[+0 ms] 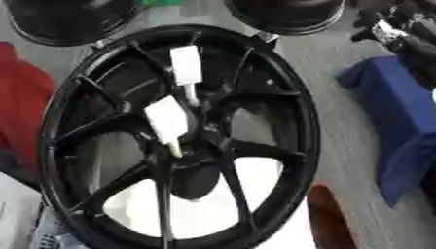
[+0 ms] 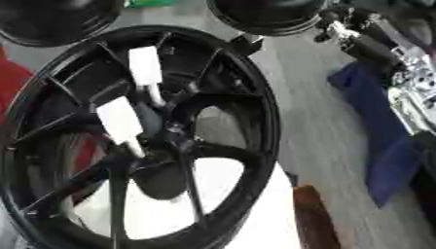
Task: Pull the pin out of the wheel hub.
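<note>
Pin (image 1: pixel 186 82), white, remains seated through the black wheel hub (image 1: pixel 191 146) for extraction; right hand (image 2: pixel 357 34) away at the upper right, finger state cannot be determined; left hand unseen.

Grey wood-grain surface, crowded with clutter

The grey surface (image 1: pixel 340 121) runs pale and streaked; a blue cloth (image 1: pixel 400 121) lies at the right edge; red fabric (image 1: pixel 21 112) at the left; two round black objects (image 1: pixel 72 19) sit along the top.
</note>
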Robot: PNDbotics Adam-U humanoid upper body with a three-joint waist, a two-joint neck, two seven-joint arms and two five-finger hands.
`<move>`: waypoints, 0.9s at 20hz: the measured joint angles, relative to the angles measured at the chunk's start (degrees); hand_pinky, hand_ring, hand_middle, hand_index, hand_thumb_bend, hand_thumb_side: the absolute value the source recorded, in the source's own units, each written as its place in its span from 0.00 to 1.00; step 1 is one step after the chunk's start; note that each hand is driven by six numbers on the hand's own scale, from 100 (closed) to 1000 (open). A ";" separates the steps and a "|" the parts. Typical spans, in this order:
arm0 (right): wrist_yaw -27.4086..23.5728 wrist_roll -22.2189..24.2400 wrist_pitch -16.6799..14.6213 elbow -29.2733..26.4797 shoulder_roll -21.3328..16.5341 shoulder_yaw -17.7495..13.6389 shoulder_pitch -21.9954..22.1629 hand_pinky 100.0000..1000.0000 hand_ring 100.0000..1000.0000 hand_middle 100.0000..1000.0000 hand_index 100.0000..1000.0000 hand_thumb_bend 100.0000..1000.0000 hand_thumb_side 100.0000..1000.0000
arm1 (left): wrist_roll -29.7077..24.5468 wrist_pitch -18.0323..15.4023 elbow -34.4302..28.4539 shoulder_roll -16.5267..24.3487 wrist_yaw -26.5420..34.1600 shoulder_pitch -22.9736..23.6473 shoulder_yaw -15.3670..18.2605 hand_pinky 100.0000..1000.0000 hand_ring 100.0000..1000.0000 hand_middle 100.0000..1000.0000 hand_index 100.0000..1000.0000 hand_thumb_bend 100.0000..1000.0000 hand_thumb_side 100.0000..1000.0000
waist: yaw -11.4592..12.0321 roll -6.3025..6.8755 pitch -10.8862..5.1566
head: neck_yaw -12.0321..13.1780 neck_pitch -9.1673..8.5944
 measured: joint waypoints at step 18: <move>1.51 0.43 0.27 -1.46 -2.89 0.01 0.01 0.95 0.70 0.68 0.76 0.01 0.36 | 0.00 0.01 0.00 0.00 0.00 0.51 0.02 0.72 0.62 0.55 0.69 0.29 0.62 | -0.08 -0.44 -0.06 | -0.49 0.58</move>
